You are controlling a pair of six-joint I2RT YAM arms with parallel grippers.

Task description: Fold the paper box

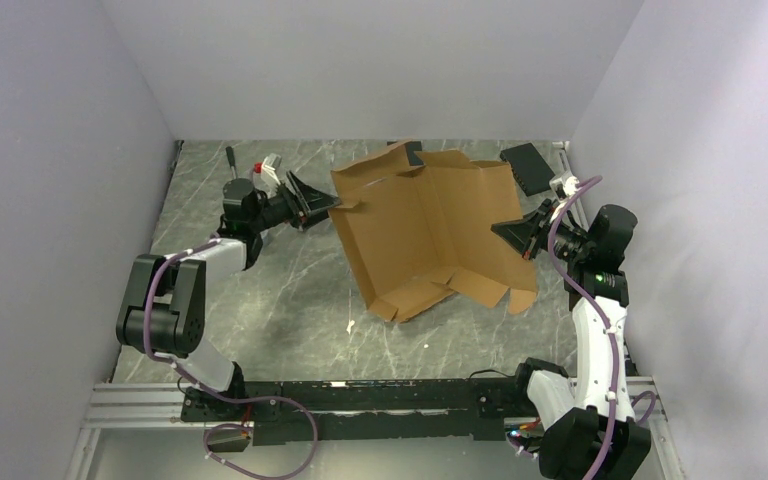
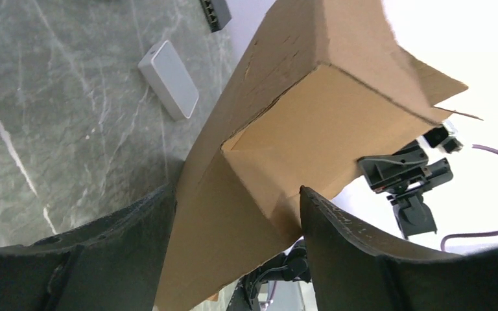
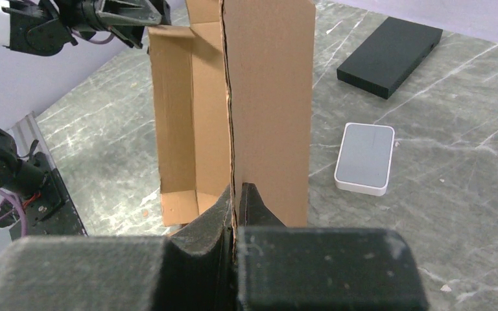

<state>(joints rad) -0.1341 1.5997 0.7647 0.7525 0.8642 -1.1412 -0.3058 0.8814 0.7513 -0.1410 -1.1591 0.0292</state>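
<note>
Right gripper (image 1: pixel 527 237) is clamped tight on the paper box (image 1: pixel 428 225), fingers (image 3: pixel 201 223) pinched flat on the edge of one panel, nothing else between them. From its wrist camera that panel stands straight up out of the fingertips, crease running up the middle. The rest of the box, a shallow trough with side walls and an end flap, sits just left of the fingers and further out. Left gripper (image 1: pixel 317 205) is on the opposite side of the box, spread wide, with a folded corner of the box between its fingers (image 2: pixel 104 259). The cardboard fills the gap and reaches both inner faces, but I cannot tell whether they actually press on it. Seen from the left wrist, the box rises up and away from the fingers, one wall bent over at a crease, and the right gripper shows beyond the far edge to the right. In the top view the box hangs between the two grippers, partly opened, panels tilted, flaps half up. Its near corner is low toward the table (image 1: pixel 260 300); contact is unclear. A small white case (image 3: pixel 364 159) lies flat on the table ahead of the right gripper and to the right, apart from the box. A black slab (image 3: pixel 392 55) lies further out past the case on the same side. From the left gripper the white case is ahead and to the left of the box.
</note>
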